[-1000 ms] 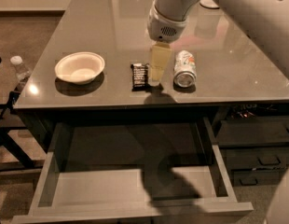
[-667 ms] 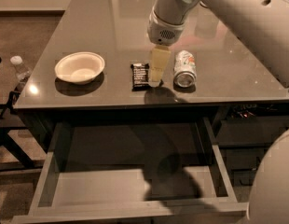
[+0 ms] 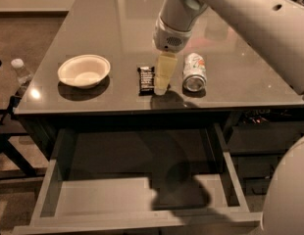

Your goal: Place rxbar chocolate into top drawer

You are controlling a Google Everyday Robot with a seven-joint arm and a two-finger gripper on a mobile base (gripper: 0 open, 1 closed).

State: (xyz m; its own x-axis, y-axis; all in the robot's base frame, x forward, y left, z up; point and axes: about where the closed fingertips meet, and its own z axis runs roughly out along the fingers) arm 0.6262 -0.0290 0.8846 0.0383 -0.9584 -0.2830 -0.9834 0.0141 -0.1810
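Camera view looks down on a grey desk [image 3: 117, 28] with a glossy top, and below its front edge the top drawer [image 3: 103, 197] stands pulled out. The pale bottom of the drawer is bare on the left, and a dark shadow lies over its middle and right part.

The rxbar chocolate [image 3: 146, 79] lies flat on the desk near the front edge, with its long side running away from the camera. It is outside the drawer. The claw [image 3: 162, 89] hangs from the white arm [image 3: 230, 13] and points down. Its pale tip is just beside the right edge of the bar. How high the tip is relative to the desk surface, whether the claw touches the bar, and whether it is wide or narrow, I cannot tell from this angle. It shows as one pale block only.

A silver-green can [image 3: 194, 71] lies on its side just right of the claw, with its open end toward the camera. A white bowl [image 3: 84, 71] stands upright, well apart on the left. Beyond the left edge of the desk and lower down, a clear bottle with a white cap [image 3: 20, 72] is seen.
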